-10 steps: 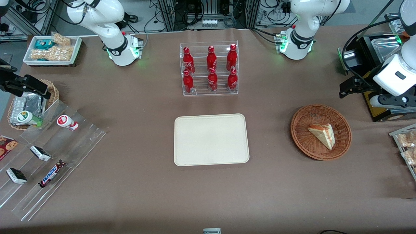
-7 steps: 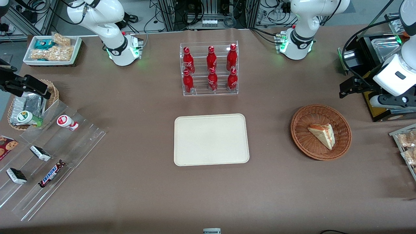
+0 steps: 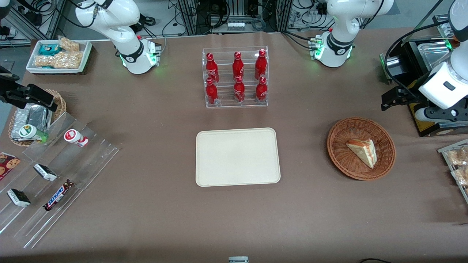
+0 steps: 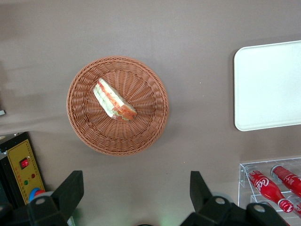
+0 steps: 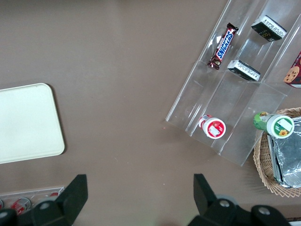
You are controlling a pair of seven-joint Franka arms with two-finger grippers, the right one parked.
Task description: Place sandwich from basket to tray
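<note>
While the sandwich point(image 3: 362, 151) lies in the basket point(image 3: 338, 153), the gripper point(image 4: 134, 197) hovers spread above at the table's edge: approach step, descent onto it next, tray point(image 3: 237, 157) waiting.

The sandwich point(image 3: 362, 151) point(image 4: 114, 99) lies in the basket point(image 3: 338, 159) point(image 4: 141, 132), which sits on the worktop point(image 3: 146, 219) toward the working arm's end. The tray point(image 3: 237, 157) point(image 4: 268, 84) lies mid-worktop, well apart from the basket. A bottle rack point(image 3: 236, 77) stands farther from the front camera than the tray. The hand point(image 3: 387, 99) point(image 4: 134, 197) hangs above the worktop near the basket (farther from the front camera than it), fingers spread wide, touching nothing.
</note>
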